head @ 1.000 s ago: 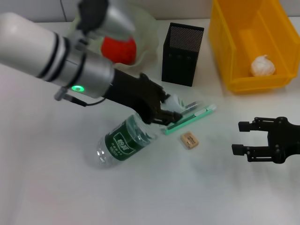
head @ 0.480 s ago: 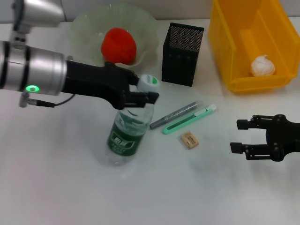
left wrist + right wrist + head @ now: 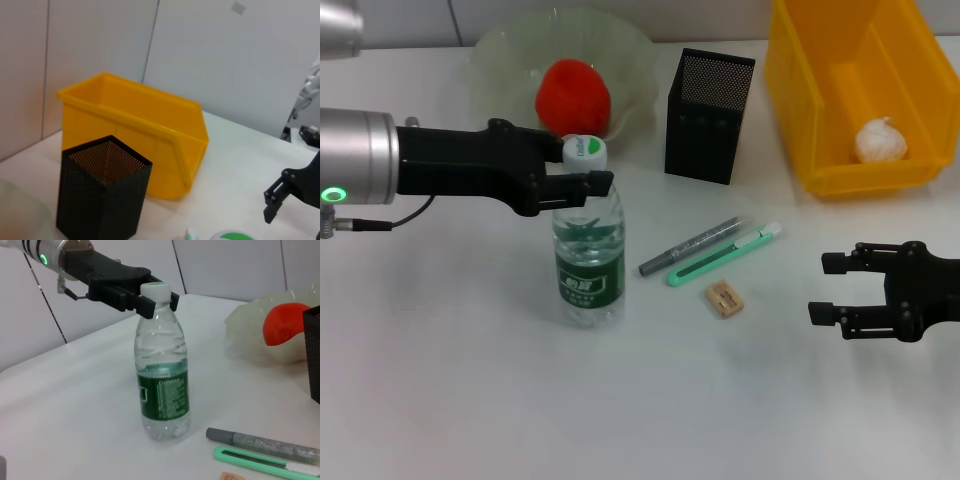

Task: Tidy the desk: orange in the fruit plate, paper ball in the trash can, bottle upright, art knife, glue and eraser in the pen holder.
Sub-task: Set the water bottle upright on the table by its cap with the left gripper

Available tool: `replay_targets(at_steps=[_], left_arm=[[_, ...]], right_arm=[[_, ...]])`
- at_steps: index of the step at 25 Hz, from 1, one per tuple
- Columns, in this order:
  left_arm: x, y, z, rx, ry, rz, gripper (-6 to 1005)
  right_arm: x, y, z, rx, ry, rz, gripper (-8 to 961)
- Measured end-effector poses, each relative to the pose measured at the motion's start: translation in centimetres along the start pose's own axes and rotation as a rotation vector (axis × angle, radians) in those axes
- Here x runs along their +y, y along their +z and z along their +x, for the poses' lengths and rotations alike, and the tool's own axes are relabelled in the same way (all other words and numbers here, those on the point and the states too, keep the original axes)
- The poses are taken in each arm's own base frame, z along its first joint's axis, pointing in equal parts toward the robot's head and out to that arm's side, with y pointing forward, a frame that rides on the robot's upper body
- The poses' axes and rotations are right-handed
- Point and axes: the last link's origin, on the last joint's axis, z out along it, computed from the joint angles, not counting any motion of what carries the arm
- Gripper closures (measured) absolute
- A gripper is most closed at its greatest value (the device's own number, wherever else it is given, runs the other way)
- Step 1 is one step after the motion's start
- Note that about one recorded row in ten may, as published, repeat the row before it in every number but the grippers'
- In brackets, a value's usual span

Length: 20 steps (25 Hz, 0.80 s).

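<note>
two grippers in my view. my left gripper (image 3: pixel 582 186) reaches in from the left, jaws clamped on the neck of the bottle (image 3: pixel 589 250), which stands upright on the desk (image 3: pixel 440 380). behind it the orange (image 3: pixel 574 96) sits in the plate (image 3: pixel 500 60). further right lie the glue (image 3: pixel 691 245), knife (image 3: pixel 723 254) and eraser (image 3: pixel 724 299), before the holder (image 3: pixel 709 115). paper ball (image 3: pixel 878 140) in the bin (image 3: pixel 800 90). my right gripper (image 3: pixel 826 289) hovers far right, jaws apart.

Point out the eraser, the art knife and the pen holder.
eraser (image 3: pixel 724 299), head view, its top face.
art knife (image 3: pixel 720 257), head view, mid green handle.
pen holder (image 3: pixel 705 135), head view, its front wall.
</note>
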Motion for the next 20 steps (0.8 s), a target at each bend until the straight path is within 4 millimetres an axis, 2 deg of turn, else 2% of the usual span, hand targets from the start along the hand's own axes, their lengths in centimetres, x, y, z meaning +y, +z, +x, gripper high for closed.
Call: replay_targets(at_steps=[10,16,20], left_arm=[[-0.8,-2.5,-0.6,0.113,0.01,0.078,554],[-1.3,-3.2,-0.8,0.175,0.013,0.106,554],[-2.3,-4.3,-1.9,0.25,0.016,0.173,554]], right_arm=[[0.0,0.0,0.0,-0.001,-0.001,0.0,194],[0.0,0.0,0.0,-0.001,-0.002,0.001,195],[0.0,-0.1,0.0,-0.001,-0.002,0.001,195]])
